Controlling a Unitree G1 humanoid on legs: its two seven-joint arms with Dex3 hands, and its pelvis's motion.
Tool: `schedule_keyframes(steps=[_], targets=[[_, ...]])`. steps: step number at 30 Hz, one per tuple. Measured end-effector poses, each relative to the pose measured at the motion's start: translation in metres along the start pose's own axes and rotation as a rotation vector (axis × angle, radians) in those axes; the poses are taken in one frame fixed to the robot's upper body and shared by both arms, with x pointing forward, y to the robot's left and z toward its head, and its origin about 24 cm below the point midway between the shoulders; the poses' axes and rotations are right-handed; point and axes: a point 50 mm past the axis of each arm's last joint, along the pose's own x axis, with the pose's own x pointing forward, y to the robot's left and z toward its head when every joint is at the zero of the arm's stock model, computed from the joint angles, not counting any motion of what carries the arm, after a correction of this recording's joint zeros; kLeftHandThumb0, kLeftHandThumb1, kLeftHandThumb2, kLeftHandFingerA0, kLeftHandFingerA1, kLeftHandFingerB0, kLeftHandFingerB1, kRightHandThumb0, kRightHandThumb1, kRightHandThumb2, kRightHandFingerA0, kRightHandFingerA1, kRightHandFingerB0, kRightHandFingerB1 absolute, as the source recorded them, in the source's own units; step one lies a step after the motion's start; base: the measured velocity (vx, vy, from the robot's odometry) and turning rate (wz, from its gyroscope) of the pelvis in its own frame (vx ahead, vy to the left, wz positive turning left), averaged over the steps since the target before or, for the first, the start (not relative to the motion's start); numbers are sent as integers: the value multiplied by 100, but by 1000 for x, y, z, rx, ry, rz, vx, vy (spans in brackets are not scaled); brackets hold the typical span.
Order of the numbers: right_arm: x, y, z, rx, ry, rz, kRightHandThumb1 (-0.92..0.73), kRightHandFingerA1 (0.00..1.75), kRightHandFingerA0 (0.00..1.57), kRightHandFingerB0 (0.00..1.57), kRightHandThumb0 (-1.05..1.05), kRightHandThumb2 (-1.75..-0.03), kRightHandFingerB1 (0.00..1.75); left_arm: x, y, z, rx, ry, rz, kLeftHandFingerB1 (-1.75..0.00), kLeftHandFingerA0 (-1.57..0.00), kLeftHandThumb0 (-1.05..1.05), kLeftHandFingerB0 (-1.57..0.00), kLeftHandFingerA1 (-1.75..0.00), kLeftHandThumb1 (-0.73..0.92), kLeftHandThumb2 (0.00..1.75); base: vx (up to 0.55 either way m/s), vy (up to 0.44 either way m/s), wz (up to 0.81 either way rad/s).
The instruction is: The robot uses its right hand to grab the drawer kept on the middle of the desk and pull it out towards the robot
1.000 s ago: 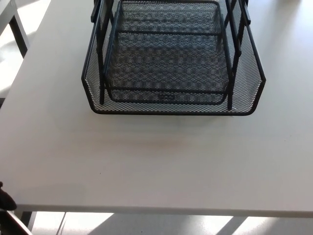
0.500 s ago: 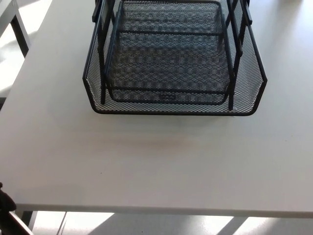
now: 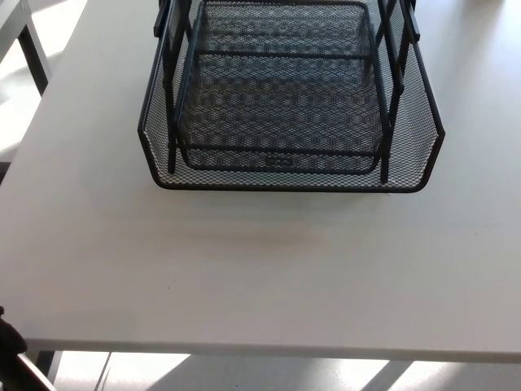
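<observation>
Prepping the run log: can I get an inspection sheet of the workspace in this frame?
Surface: white desk, bare in front of the tray, near edge in view.
Job's things: black mesh drawer tray at the desk's middle, top cut off by the frame; inner drawer sits inside the outer shell, nothing seen inside.
Clutter: nothing seen.
Hands: right hand not in view; a small dark part shows at bottom left, too little to identify.
Cables: nothing seen.
Surroundings: sunlit floor below the desk edge; second table's leg at top left.
</observation>
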Motion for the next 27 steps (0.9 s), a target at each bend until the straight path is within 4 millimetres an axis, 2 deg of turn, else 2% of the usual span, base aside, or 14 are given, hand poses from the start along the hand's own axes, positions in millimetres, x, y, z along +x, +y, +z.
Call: schedule_keyframes(steps=[18, 19, 22, 23, 27], targets=[[-1, -2, 1, -6, -5, 0, -55, 53, 14, 16, -68, -58, 32, 0, 0, 0, -1, -1, 2, -56, -79, -28, -81, -82, 56, 57, 0, 0, 0], [-1, -2, 1, -5, -3, 0, -45, 55, 12, 10, -70, -79, 41, 0, 0, 0, -1, -1, 2, -57, -79, -29, -81, -84, 56, 57, 0, 0, 0], [0, -1, 0, -8, 3, 2, -45, 56, 12, 10, -71, -80, 42, 0, 0, 0, -1, -1, 2, -57, -79, -29, -81, -84, 56, 57, 0, 0, 0], [0, -1, 0, -11, 3, 2, -57, 53, 14, 16, -69, -57, 32, 0, 0, 0, -1, 0, 2, -57, -79, -30, -81, -84, 56, 57, 0, 0, 0], [-1, -2, 0, -16, -4, -2, -55, 53, 14, 17, -68, -57, 32, -1, -2, 0, -2, 3, -3, -56, -79, -30, -80, -83, 56, 58, 0, 0, 0]])
